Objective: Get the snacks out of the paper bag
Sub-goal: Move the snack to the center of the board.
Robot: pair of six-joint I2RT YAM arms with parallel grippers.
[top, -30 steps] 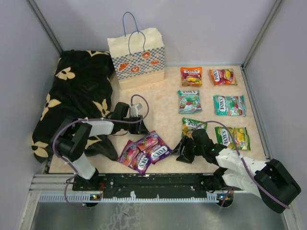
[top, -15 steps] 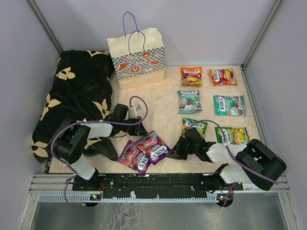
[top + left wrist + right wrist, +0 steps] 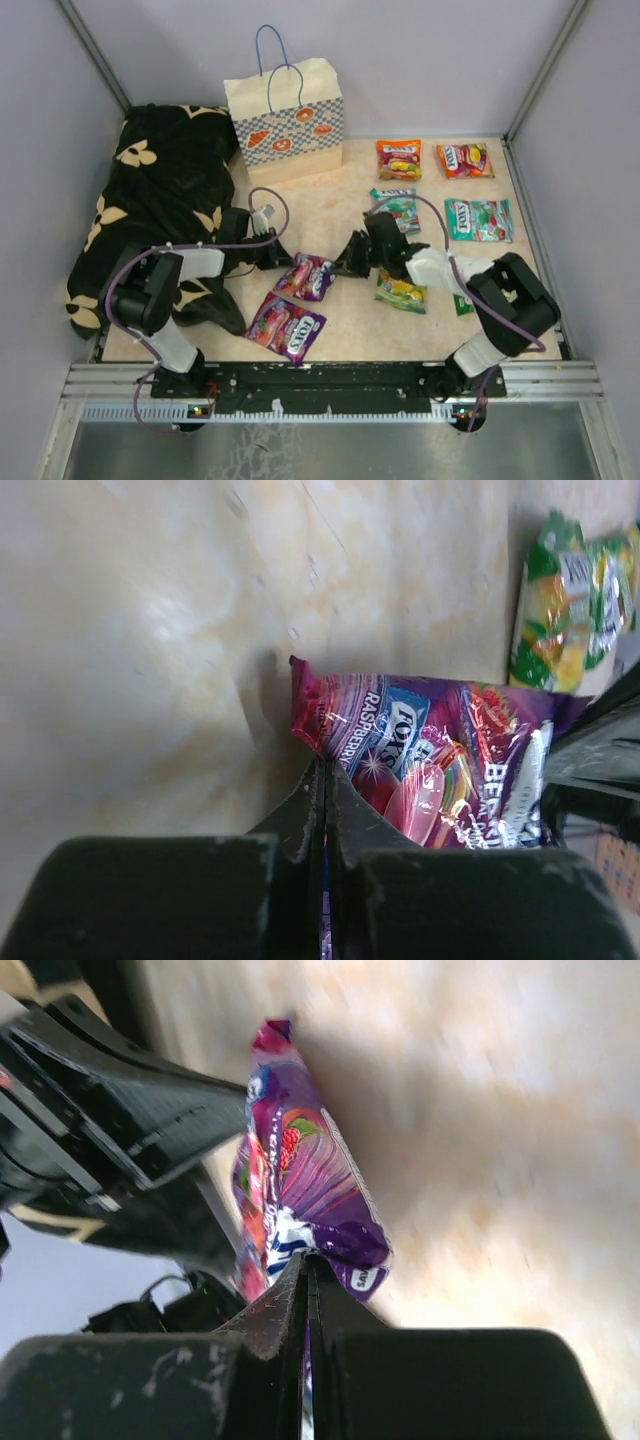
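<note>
The paper bag point(image 3: 285, 120) stands upright at the back of the table. Several snacks lie on the right: orange point(image 3: 399, 158), red-yellow point(image 3: 465, 160), two teal point(image 3: 480, 220) and two green ones point(image 3: 402, 290). In the middle, there is a pink-purple raspberry packet point(image 3: 385, 742). My left gripper point(image 3: 325, 767) is shut on the raspberry packet's left edge. From the other side, my right gripper point(image 3: 307, 1258) is shut on the same packet's edge. Another pink-purple packet point(image 3: 285, 325) lies nearer the front.
A black cloth with cream flowers point(image 3: 150, 195) is heaped along the left side, close behind my left arm. The right arm's cable crosses a teal packet point(image 3: 398, 205). Grey walls close in the table on three sides.
My right arm swung from the front right to the middle and shut on the raspberry packet. The left gripper also shut. One packet moved back from the pile; a green packet slid forward.
</note>
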